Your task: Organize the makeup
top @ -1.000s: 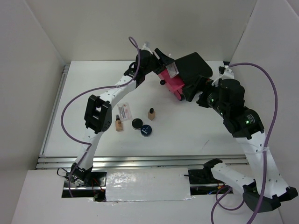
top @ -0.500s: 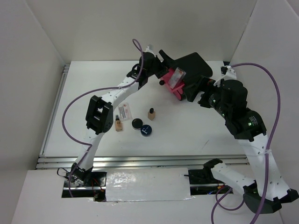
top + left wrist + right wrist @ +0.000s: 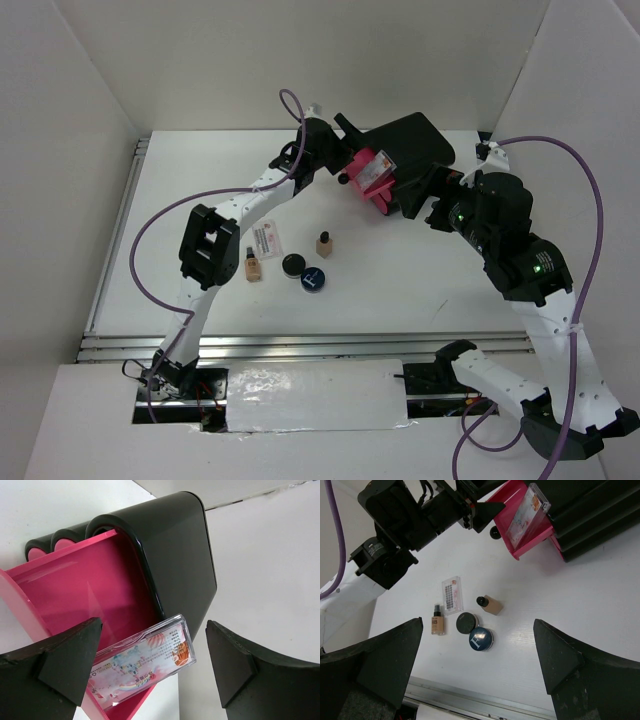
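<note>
My left gripper [image 3: 154,625] is open over the pulled-out pink drawer [image 3: 75,595] of the black box [image 3: 175,545]. A clear plastic case with a pinkish-white label [image 3: 145,667] leans on edge inside that drawer, between my fingers, and the right finger is well clear of it. It also shows in the top view [image 3: 375,172]. My right gripper [image 3: 477,621] is open and empty, high above the table. Below it lie the second case [image 3: 452,595], a tan BB bottle [image 3: 436,622], a second tan bottle [image 3: 491,604], a black compact [image 3: 467,623] and a dark-blue compact [image 3: 481,638].
The black box [image 3: 415,140] stands at the back of the table, with two more pink drawer fronts [image 3: 47,547] shut. The right arm [image 3: 500,230] hangs just right of the box. White walls close in the left, back and right sides.
My left gripper moved down a little at the open drawer and opened fully. The case now rests in the drawer, and the jaws stand apart around it. The right arm barely moved.
</note>
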{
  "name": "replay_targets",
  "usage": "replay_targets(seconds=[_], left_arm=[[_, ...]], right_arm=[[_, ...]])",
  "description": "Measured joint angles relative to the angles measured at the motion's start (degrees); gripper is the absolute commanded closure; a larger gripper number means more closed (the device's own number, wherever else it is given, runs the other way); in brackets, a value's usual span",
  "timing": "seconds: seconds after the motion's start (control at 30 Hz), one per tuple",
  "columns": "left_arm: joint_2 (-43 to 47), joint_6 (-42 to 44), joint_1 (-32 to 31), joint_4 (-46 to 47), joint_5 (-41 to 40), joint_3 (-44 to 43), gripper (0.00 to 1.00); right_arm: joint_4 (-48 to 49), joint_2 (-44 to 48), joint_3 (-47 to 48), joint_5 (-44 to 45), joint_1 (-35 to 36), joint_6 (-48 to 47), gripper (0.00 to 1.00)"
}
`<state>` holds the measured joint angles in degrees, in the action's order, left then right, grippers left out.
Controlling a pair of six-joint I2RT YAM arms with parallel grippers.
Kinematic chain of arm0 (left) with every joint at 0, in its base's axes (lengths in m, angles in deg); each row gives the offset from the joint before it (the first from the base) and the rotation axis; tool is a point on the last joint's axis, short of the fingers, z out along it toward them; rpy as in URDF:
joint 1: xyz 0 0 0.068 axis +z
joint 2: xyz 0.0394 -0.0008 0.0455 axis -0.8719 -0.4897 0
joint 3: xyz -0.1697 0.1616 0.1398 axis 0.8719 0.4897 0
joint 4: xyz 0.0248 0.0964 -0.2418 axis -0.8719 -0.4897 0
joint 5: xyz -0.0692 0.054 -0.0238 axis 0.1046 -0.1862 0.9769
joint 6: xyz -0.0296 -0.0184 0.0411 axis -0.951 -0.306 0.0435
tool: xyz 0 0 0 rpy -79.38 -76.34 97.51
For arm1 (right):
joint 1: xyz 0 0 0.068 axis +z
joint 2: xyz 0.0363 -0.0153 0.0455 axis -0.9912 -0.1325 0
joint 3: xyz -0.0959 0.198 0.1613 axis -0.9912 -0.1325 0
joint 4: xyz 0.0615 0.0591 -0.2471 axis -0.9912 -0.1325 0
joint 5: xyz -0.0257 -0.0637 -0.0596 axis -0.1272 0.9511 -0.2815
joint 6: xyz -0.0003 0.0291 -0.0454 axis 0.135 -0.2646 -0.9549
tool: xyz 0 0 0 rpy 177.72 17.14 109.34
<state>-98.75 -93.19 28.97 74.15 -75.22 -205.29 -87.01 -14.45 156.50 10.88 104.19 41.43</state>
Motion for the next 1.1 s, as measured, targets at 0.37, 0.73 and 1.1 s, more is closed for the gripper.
replay_targets(seconds=[0.37, 0.73, 1.1], left_arm=[[-0.79, 7.02, -0.46, -7.87, 0.46, -9.68, 0.01], [0.5, 24.17, -3.87, -8.39, 11.65, -13.62, 0.08], [-6.19, 25.62, -4.87, -6.36, 24.85, -15.06, 0.14]], right_arm=[[-0.04, 0.2, 0.0, -0.04, 0.0, 0.0, 0.0], [-0.07, -0.13, 0.0, -0.5, 0.0, 0.0, 0.0], [-0.59, -0.94, 0.09, -1.31, 0.0, 0.0, 0.0]])
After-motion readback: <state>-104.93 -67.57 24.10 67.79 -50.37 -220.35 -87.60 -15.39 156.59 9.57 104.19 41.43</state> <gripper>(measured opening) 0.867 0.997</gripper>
